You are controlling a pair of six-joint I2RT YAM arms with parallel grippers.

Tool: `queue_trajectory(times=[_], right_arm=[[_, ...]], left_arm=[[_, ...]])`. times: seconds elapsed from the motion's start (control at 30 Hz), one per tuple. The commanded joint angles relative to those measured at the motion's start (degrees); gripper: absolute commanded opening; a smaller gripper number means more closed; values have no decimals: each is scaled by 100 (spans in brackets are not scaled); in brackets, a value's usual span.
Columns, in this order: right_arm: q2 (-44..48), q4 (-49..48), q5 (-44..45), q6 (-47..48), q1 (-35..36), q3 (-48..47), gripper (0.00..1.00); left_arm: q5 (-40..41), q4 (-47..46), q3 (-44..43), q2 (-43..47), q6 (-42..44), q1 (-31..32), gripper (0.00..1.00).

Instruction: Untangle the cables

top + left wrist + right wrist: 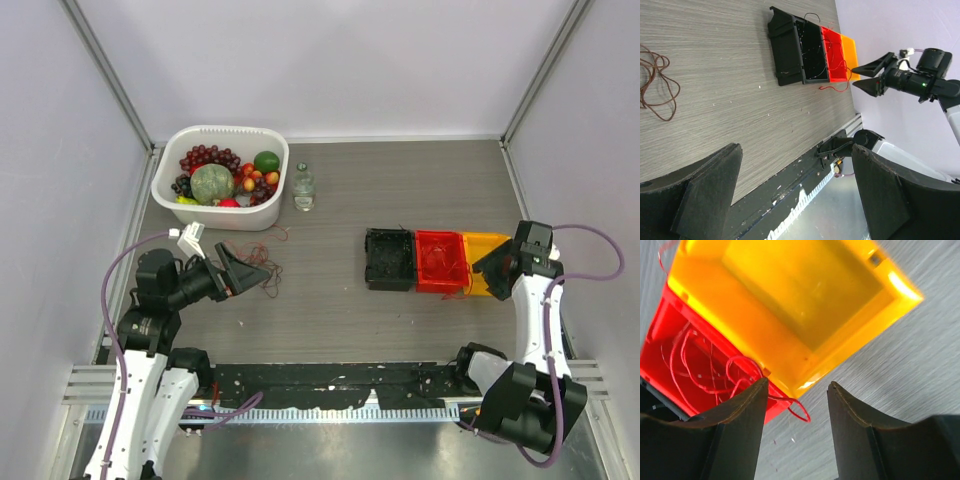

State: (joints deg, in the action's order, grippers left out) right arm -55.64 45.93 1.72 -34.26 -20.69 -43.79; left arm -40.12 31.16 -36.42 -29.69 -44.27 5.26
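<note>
While my left gripper (252, 270) hangs open well above the table, some way from the loose brown cables (657, 85), I'd pinch a single strand, low and slow. Fruit tub (222, 216) and bottle (304, 188) sit behind. Rightward, red cables (700, 365) fill the red bin (440, 288), one loop spilling out below my closing right gripper (797, 385). The yellow bin (805, 295) crowds that reach.

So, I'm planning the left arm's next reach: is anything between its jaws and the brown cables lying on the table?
Nothing visible. The left gripper is open, and only bare table lies between it and the brown cables.
</note>
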Motion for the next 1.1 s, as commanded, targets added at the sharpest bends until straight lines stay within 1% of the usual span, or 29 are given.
queue_trajectory(times=[0.0,0.03,0.07,0.1,0.23,0.37,0.47,0.63,0.8,0.83,0.87,0.9,0.93,0.97,1.0,1.03,1.07], right_arm=[[-105,-400,-1163,384,-23,37,56],[-88,-566,-1539,429,-23,46,56],[-35,-646,-1656,394,-14,98,56],[-35,-812,-1700,394,-23,151,56],[-123,-884,-1911,341,-23,266,54],[70,-1007,-2254,358,-6,362,54],[44,-849,-2280,411,47,327,53],[36,-945,-2158,324,188,433,45],[-333,-1025,-1886,385,705,354,39],[-377,-1034,-1781,394,750,301,36],[-413,-1051,-1719,394,837,284,32],[-413,-1043,-1640,403,873,231,24],[-395,-1016,-1605,403,926,213,20],[-326,-1016,-1526,394,987,152,13],[-290,-990,-1482,403,1005,117,10],[-229,-964,-1394,394,1040,47,3],[-167,-876,-1358,403,1058,-15,1]], left_arm=[[-207,-57,-137,104,147,19,95],[-216,-66,-128,113,138,19,95],[-207,-83,-137,113,129,28,95],[-207,-110,-119,113,112,19,95],[-172,-119,-128,122,85,28,95],[-163,-127,-84,113,85,19,95],[-198,-215,-32,51,42,19,95],[-225,-250,-75,-1,33,19,95],[-189,-294,-32,7,-37,19,95],[-207,-321,-14,-1,-64,19,95],[-216,-338,-5,7,-90,28,95],[-224,-356,4,16,-108,19,95],[-233,-365,12,34,-134,19,95],[-251,-373,21,42,-143,19,95],[-251,-374,21,60,-152,19,95],[-260,-374,21,69,-161,19,95],[-268,-374,30,86,-169,28,95]])
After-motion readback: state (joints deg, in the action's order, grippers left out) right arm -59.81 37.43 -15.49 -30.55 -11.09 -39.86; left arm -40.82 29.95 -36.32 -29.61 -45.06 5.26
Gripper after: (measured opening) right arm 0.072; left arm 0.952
